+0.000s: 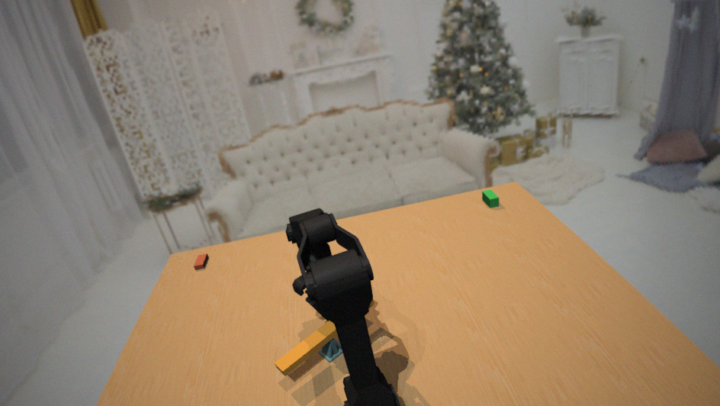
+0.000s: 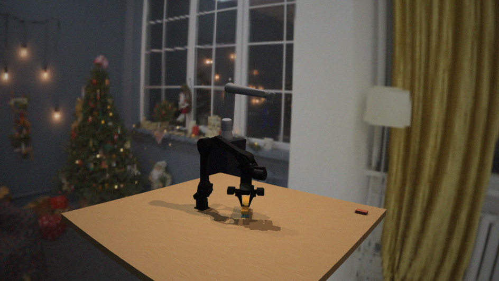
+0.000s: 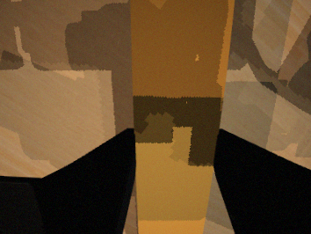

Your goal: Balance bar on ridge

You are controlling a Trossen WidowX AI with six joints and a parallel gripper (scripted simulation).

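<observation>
The orange-yellow bar (image 1: 306,349) (image 2: 244,211) (image 3: 173,193) is held between the fingers of my gripper (image 2: 245,205) (image 3: 174,138), which is shut on it. In the top view the arm hides the fingers and the bar's middle; the bar's near-left end sits above its shadow on the table. The small blue-grey ridge (image 1: 330,350) (image 2: 245,216) stands on the table, low beside and partly under the bar as seen there. In the exterior view it shows just below the bar. I cannot tell whether bar and ridge touch, or whether the bar is exactly level. The ridge does not show in the wrist view.
A red block (image 1: 200,261) (image 2: 361,212) lies near a table corner. A green block (image 1: 490,198) lies near another corner, far from the bar. The wooden table (image 1: 453,282) (image 2: 174,241) carries dark shadows of the arm around the ridge.
</observation>
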